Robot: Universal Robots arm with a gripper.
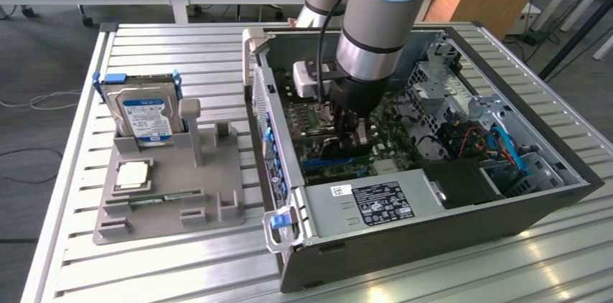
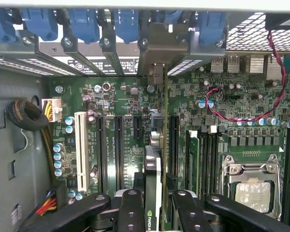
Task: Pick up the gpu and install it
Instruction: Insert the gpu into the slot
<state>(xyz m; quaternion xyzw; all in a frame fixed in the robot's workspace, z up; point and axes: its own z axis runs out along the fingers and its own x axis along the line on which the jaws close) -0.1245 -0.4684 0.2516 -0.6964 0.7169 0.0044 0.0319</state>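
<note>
The gripper (image 2: 153, 205) holds the gpu (image 2: 157, 159) between its black fingers (image 2: 131, 208); the jaws are closed on the card from both sides. In the wrist view the card stands on its edge, seen along its thin side, with a small logo near the fingers. It is down among the long black slots (image 2: 118, 150) of the green motherboard (image 2: 130, 101), and its metal bracket (image 2: 157, 48) reaches the rear wall of the case (image 1: 431, 245), between the blue clips (image 2: 82, 21). Whether the card is fully seated in a slot, I cannot tell.

In the exterior view the arm (image 1: 383, 8) comes straight down into the open case, and the gripper (image 1: 352, 134) is low over the motherboard. Near it, in the case, lies the grey power supply (image 1: 369, 206) with a black label.

On the exterior view's left, a grey holder (image 1: 168, 188) stands on the table (image 1: 67, 245). A hard drive (image 1: 146, 116) stands upright in it, and a RAM stick (image 1: 158, 199) lies flat near its front.
</note>
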